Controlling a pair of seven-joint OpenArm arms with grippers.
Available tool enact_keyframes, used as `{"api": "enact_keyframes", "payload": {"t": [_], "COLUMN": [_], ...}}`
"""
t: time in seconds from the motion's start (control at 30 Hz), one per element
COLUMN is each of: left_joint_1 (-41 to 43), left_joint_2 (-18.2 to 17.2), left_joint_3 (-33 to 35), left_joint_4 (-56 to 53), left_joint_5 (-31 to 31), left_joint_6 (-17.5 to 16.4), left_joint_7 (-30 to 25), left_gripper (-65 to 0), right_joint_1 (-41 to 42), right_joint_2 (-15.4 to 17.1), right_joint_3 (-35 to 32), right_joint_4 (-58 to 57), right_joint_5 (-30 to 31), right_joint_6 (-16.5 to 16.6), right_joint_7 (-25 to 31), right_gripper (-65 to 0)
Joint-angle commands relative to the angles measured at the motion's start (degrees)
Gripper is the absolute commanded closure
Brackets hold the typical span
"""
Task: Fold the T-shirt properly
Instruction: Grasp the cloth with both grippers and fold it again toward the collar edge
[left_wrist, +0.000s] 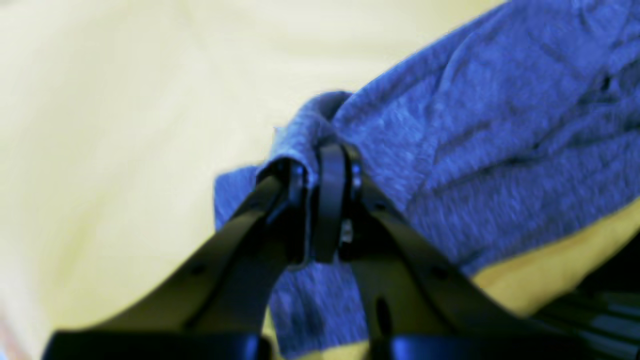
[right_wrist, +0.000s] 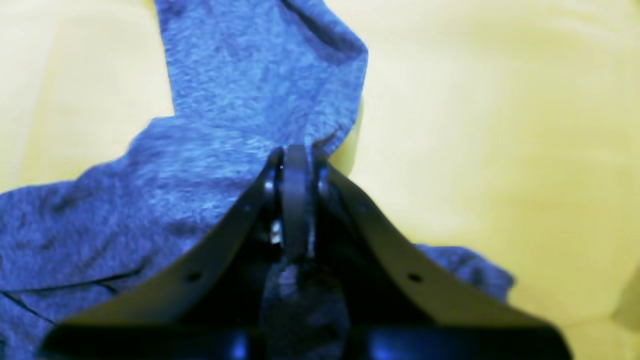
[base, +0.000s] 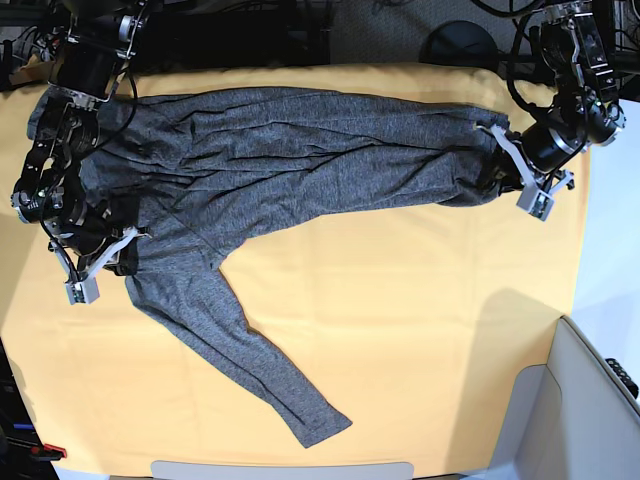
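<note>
Two tools grip one garment. No brand, label or writing can be read anywhere on the cloth or the arms.

The T-shirt (base: 290, 150), a heathered dark-grey knit with long sleeves and no print, lies spread across the upper part of the desk, its body stretched from one arm to the other. One sleeve (base: 240, 350) runs away from the body diagonally toward the near edge of the desk and ends just short of it. In the wrist views the knit looks blue and the pictures are blurred.

The left tool (left_wrist: 320, 175) has its jaws pressed together on a bunched fold of the shirt's edge; in the base view it sits at the garment's right end (base: 520, 170). The right tool (right_wrist: 295, 170) is likewise clamped on a pinch of the fabric, at the shirt's left side (base: 105, 255) in the base view.

A yellow-orange cloth sheet (base: 420, 330) covers the desk, smooth apart from faint creases. A light grey panel (base: 570, 400) stands at the near right corner, and dark equipment and cables (base: 300, 30) fill the space beyond the far edge.
</note>
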Motion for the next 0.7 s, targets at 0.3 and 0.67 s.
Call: {"api": "enact_keyframes", "payload": {"t": [0.3,0.67], "left_joint_1": [-2.65,-6.08], "left_joint_2": [-0.88,0.43], "left_joint_3": [-0.77,-7.10], "left_joint_4": [1.40,3.07], "left_joint_5": [-0.73,-0.91], "left_joint_6": [0.10,0.10], "left_joint_7": [-1.16,-1.25], "left_gripper": [-0.2,-0.2], "right_joint_1": [0.98,1.86], "right_joint_2": [3.15,4.91], "right_joint_3": [0.25,1.66], "right_joint_4": [8.33,9.64], "right_joint_5": [0.89,0.71], "right_joint_6": [0.21,0.21], "right_joint_7": [1.28,1.72], "right_gripper": [0.0,0.0]}}
